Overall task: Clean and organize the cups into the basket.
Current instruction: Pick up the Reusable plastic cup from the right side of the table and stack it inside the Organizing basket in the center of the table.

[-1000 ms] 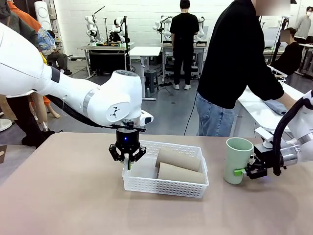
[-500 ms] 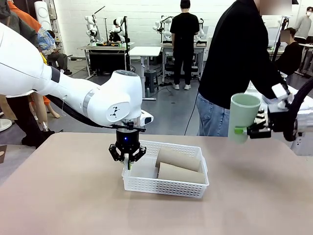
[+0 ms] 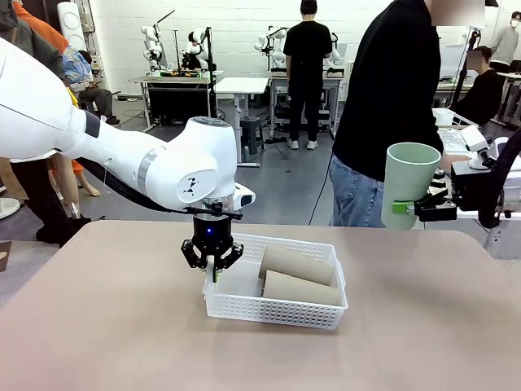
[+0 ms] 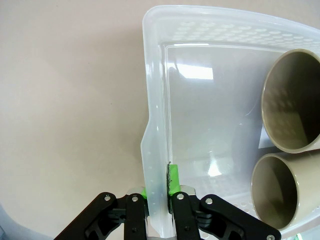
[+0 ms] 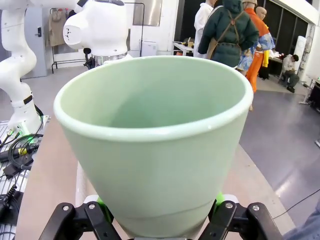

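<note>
Pinching the basket (image 3: 273,314) by its left wall, the left fingers (image 3: 213,273) are pressed together on the thin plastic, apparently so that it is steadied for loading. Two brown cups (image 3: 297,265) are laid sideways inside. The mint cup (image 3: 409,183) is clamped upright between the right fingers (image 3: 400,207), high above the surface (image 3: 122,326) and well apart from the basket.

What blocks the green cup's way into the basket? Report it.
Nothing visible stands in the open stretch between the green cup, held up by the right gripper, and the basket. Inside, two brown cups fill the right half; the left gripper pinches the left wall beside the free half.
</note>
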You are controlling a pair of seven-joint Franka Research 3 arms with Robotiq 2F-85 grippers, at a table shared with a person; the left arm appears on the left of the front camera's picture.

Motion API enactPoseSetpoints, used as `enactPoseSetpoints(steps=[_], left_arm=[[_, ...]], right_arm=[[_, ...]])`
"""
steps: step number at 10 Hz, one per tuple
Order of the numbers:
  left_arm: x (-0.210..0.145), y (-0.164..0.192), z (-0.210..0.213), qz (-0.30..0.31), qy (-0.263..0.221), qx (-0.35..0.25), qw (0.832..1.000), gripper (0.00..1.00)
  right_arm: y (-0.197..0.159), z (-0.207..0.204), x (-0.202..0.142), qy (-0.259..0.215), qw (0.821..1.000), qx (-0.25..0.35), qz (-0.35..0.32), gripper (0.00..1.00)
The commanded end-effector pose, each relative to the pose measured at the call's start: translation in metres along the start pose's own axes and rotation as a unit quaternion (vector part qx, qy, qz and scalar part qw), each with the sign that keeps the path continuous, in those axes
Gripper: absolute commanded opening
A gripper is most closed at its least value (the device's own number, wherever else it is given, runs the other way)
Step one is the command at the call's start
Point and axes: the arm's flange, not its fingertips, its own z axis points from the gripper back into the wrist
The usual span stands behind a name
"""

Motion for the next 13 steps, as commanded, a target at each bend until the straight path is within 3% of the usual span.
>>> enactPoseSetpoints(steps=[1,2,4,6,8,11,13], left_arm=[[0.000,-0.001,0.002,0.002,-0.003,0.002,1.000,0.00],[0.000,-0.001,0.002,0.002,-0.003,0.002,1.000,0.00],[0.000,-0.001,0.002,0.002,-0.003,0.002,1.000,0.00],[0.000,-0.001,0.002,0.002,-0.003,0.002,1.000,0.00],[0.000,-0.001,0.002,0.002,-0.003,0.002,1.000,0.00],[0.000,-0.001,0.002,0.002,-0.003,0.002,1.000,0.00],[0.000,-0.001,0.002,0.002,-0.003,0.002,1.000,0.00]], right_arm=[[-0.004,-0.001,-0.001,0.000,1.000,-0.001,0.006,0.20],[0.000,0.000,0.000,0.000,1.000,0.000,0.000,0.81],[0.040,-0.026,0.061,0.051,0.989,0.105,0.093,0.81],[0.062,-0.078,0.102,0.133,0.966,0.191,0.113,0.81],[0.063,-0.113,0.117,0.199,0.949,0.220,0.107,0.81],[0.076,-0.157,0.114,0.337,0.899,0.259,0.107,0.81],[0.072,-0.173,0.123,0.380,0.886,0.244,0.105,0.81]])
